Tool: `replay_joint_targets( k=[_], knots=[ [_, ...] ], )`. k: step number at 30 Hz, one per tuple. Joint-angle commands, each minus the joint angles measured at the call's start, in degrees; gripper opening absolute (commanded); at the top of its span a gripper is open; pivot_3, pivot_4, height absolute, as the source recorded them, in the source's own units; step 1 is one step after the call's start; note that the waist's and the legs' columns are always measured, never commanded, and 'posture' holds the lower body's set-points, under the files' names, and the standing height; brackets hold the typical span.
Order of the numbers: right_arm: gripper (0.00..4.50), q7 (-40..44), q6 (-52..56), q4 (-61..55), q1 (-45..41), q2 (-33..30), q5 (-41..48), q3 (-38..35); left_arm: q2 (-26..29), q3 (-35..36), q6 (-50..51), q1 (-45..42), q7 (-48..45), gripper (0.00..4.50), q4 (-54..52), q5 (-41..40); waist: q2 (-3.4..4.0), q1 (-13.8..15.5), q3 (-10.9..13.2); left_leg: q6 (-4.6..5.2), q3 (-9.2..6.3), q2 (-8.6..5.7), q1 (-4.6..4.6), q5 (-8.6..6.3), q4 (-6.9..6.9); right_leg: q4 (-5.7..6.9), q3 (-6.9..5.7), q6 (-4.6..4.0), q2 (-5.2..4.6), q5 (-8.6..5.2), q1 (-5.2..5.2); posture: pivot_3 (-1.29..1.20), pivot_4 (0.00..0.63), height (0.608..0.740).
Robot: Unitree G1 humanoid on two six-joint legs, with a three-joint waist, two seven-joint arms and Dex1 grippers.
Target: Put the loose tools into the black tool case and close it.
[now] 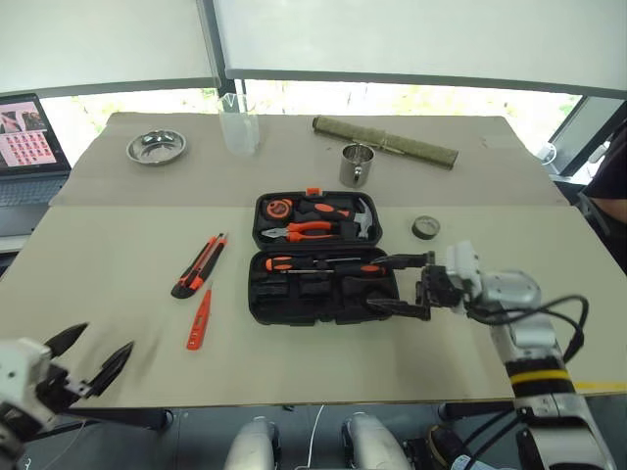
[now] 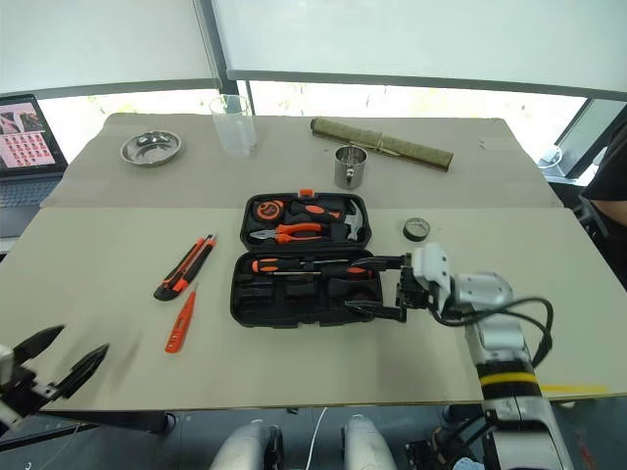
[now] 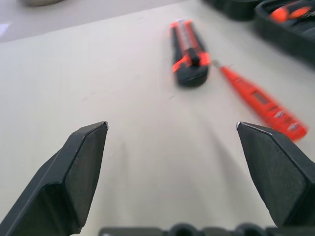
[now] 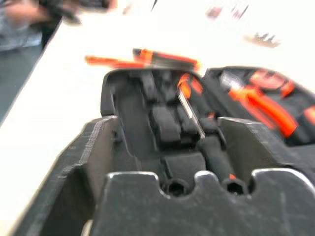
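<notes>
Black tool case (image 1: 318, 259): lies open at the table's (image 1: 118, 352) centre, two screwdrivers (image 1: 318, 263) seated in its near half, pliers and hammer in the far half. Utility knife (image 1: 199, 265) and orange pen-like tool (image 1: 199, 320): loose on the table left of the case. Right gripper (image 1: 402, 284): fingers spread wide, empty, at the case's right end; left gripper (image 1: 93, 354): wide, empty, near the table's front-left edge.

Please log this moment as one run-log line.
black tool case open, screwdrivers inside | utility knife, orange pen-like tool loose on table | left gripper open, empty | right gripper open at case
</notes>
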Motion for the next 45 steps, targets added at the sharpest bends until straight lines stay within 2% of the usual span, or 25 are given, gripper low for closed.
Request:
replay_joint_targets(
  k=[1, 3, 6, 10, 13, 17, 21, 23, 24, 28, 32, 34, 38, 40, 43, 45],
  knots=[
    [4.47, 3.4, -5.0, -0.5, 2.7, -1.2, 3.9, -3.4, 1.8, 1.9, 4.4, 2.1, 1.9, 4.5, -1.2, 0.9, -0.04, 0.1, 0.0, 0.0, 0.02, -0.01, 0.0, 0.0, 0.0, 0.0, 0.01, 0.0, 0.0, 0.0, 0.0, 0.0, 0.15, 0.74],
    [4.47, 4.2, -3.0, -3.0, 3.7, -1.8, 5.8, -3.4, 3.3, 2.8, 10.8, 2.6, 3.7, 4.5, -5.3, -1.7, -0.21, 0.2, 0.1, -0.03, 0.11, -0.02, 0.06, 0.03, 0.01, 0.06, -0.01, -0.02, 0.03, -0.02, 0.01, 0.0, 0.15, 0.74],
    [4.47, 2.3, 1.1, -9.2, 2.9, -1.9, 8.9, -2.6, 5.3, 3.3, 21.9, 1.5, 6.7, 4.5, -15.6, -9.7, -0.3, 0.2, 0.1, -0.1, 0.04, 0.11, 0.08, 0.09, 0.01, 0.21, -0.02, -0.09, 0.09, -0.05, -0.02, 0.0, 0.15, 0.74],
    [4.47, 1.6, 4.2, -15.8, 2.4, -2.2, 10.5, -0.6, 8.4, 2.8, 39.4, -2.5, 18.8, 4.5, -26.8, -19.4, -0.3, 0.2, 0.1, -0.21, -0.04, 0.12, 0.1, 0.15, 0.01, 0.31, -0.01, -0.09, 0.09, -0.05, -0.02, 0.0, 0.15, 0.74],
    [4.47, 0.2, 6.2, -19.3, 0.8, -1.6, 10.7, 1.6, 9.9, -3.1, 49.6, -11.0, 29.8, 4.5, -31.9, -24.5, -0.3, 0.2, 0.1, -0.21, -0.11, 0.09, 0.11, 0.15, 0.01, 0.35, -0.01, -0.09, 0.09, -0.05, -0.01, 0.0, 0.15, 0.74],
    [4.47, -0.9, 7.2, -21.3, 0.3, -1.2, 10.3, 3.6, 5.6, -10.0, 58.5, -20.6, 41.7, 4.5, -32.3, -28.3, -0.3, 0.1, 0.1, -0.22, -0.18, 0.04, 0.1, 0.15, 0.01, 0.39, 0.0, -0.09, 0.1, -0.04, -0.01, 0.0, 0.15, 0.74],
    [4.47, -1.5, 8.8, -22.0, -0.1, -1.7, 10.2, 4.6, 1.4, -19.2, 62.2, -25.7, 48.2, 4.5, -31.8, -23.9, -0.33, 0.3, 0.1, -0.23, -0.25, -0.03, 0.07, 0.16, 0.01, 0.38, -0.02, -0.1, 0.09, -0.03, -0.02, 0.0, 0.15, 0.74],
    [4.47, -1.5, 8.8, -21.5, -0.4, -1.9, 10.1, 4.5, -0.5, -21.4, 63.4, -26.8, 50.0, 4.5, -31.1, -23.0, -0.33, 0.4, 0.1, -0.26, -0.27, -0.05, 0.07, 0.17, 0.01, 0.38, -0.01, -0.1, 0.09, -0.03, -0.01, 0.0, 0.15, 0.74],
    [4.5, -1.4, 8.9, -21.2, -0.5, -2.0, 10.1, 4.4, -1.4, -22.4, 63.6, -27.2, 50.6, 3.99, -30.8, -22.5, -0.31, 0.5, 0.1, -0.27, -0.28, -0.07, 0.09, 0.18, 0.01, 0.39, -0.01, -0.1, 0.08, -0.03, 0.01, 0.0, 0.15, 0.74],
    [4.5, -0.8, 8.4, -20.0, -0.4, -2.7, 10.0, 3.8, -3.5, -24.3, 64.4, -28.1, 50.5, 2.6, -30.0, -21.7, -0.3, 1.3, 0.1, -0.35, -0.29, -0.12, 0.14, 0.23, 0.01, 0.4, -0.01, -0.11, 0.08, -0.03, 0.06, 0.0, 0.15, 0.74],
    [4.5, -0.7, 7.7, -19.3, 0.2, -3.2, 9.9, 3.1, -2.9, -21.3, 62.4, -27.2, 47.7, 1.07, -29.1, -21.3, -0.3, 1.8, 0.1, -0.35, -0.26, -0.17, 0.14, 0.23, 0.01, 0.37, 0.0, -0.1, 0.05, -0.03, 0.07, 0.0, 0.15, 0.74],
    [4.5, -0.6, 7.3, -19.1, 0.7, -3.4, 9.8, 2.8, -2.1, -19.6, 58.1, -26.0, 43.6, 0.46, -28.7, -20.5, -0.3, 1.7, 0.1, -0.35, -0.26, -0.17, 0.13, 0.23, 0.01, 0.36, 0.0, -0.1, 0.05, -0.03, 0.07, 0.0, 0.15, 0.74],
    [4.5, -2.2, 7.6, -20.1, 3.1, -5.1, 10.3, -0.4, 1.9, -13.5, 37.6, -22.0, 23.1, 0.44, -25.8, -16.1, -0.31, 1.7, 0.1, -0.36, -0.2, -0.2, 0.04, 0.24, 0.01, 0.34, -0.03, -0.15, 0.11, -0.05, -0.04, 0.0, 0.15, 0.74],
    [4.5, -2.9, 7.7, -20.1, 4.5, -6.2, 10.3, -2.2, 3.6, -11.8, 31.3, -21.6, 15.4, 0.44, -24.2, -15.5, -0.31, 1.7, 0.1, -0.39, -0.04, -0.2, 0.02, 0.25, 0.01, 0.33, -0.08, -0.22, 0.11, -0.09, -0.05, 0.0, 0.15, 0.74],
    [4.5, -4.4, 8.2, -19.4, 6.2, -8.0, 9.9, -4.8, 9.4, -12.9, 27.8, -23.9, 1.9, 0.44, -20.9, -17.6, -0.31, 2.0, 0.1, -0.39, 0.1, -0.16, 0.04, 0.26, 0.01, 0.31, -0.1, -0.24, 0.07, -0.12, 0.0, 0.0, 0.15, 0.74],
    [4.5, -5.1, 9.0, -19.6, 6.8, -9.0, 9.7, -5.5, 15.7, -19.2, 22.7, -28.8, -6.7, 0.44, -16.9, -12.2, -0.31, 2.3, 0.1, -0.39, 0.17, -0.16, 0.03, 0.26, 0.01, 0.29, -0.1, -0.23, 0.07, -0.12, -0.01, 0.0, 0.15, 0.74]
  ],
)
